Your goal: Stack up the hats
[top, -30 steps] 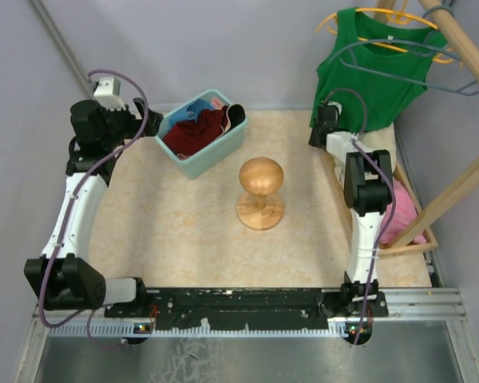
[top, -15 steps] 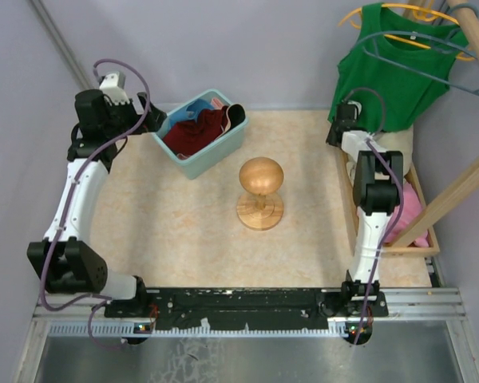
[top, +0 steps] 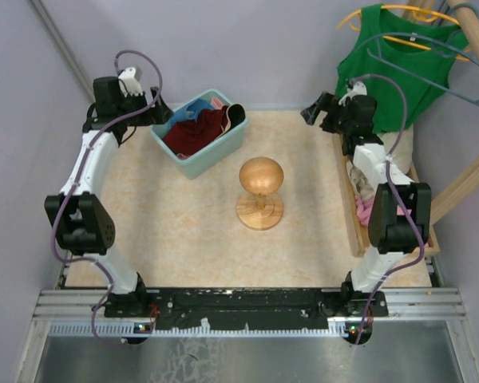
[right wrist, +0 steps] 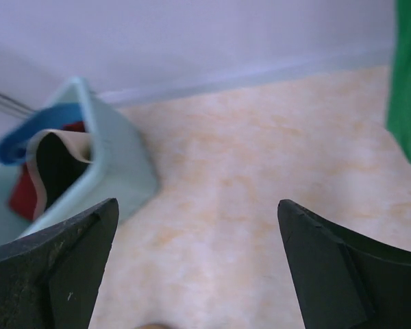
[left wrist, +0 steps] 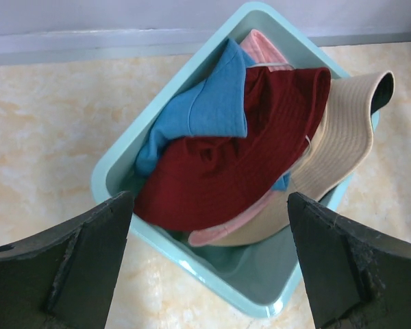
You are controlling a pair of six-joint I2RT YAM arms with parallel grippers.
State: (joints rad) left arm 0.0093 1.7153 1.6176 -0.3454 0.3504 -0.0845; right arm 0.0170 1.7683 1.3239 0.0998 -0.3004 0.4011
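Left gripper (left wrist: pixel 209 199): jaws spread wide, holding nothing; it hovers just above the near-left rim of the basket, and its wrist view looks down at a slant on the hats.
Right gripper (right wrist: pixel 197 205): jaws spread wide, holding nothing; it sits over the far right of the table beside the tank top, faces the basket, and is well apart from it.
Teal plastic basket (top: pixel 215 153): at the far left of the table, set at an angle; all four hats lie bunched inside it.
Dark red hat (left wrist: pixel 233 157): on top of the pile, in the middle.
Blue hat (left wrist: pixel 205 103): at the far-left side, partly under the dark red hat.
Beige hat (left wrist: pixel 346 137): on the right, its brim folded up over the basket rim and showing a dark lining.
Pink hat (left wrist: pixel 260 48): lowest in the pile, showing only at the far corner and as a strip under the dark red hat.
Wooden hat stand (top: pixel 260 179): upright at the table centre, with a round head on a disc base and nothing on it.
Green tank top (top: pixel 387 72): on a hanger at the far right.
Table (top: pixel 184 231): beige marbled top.
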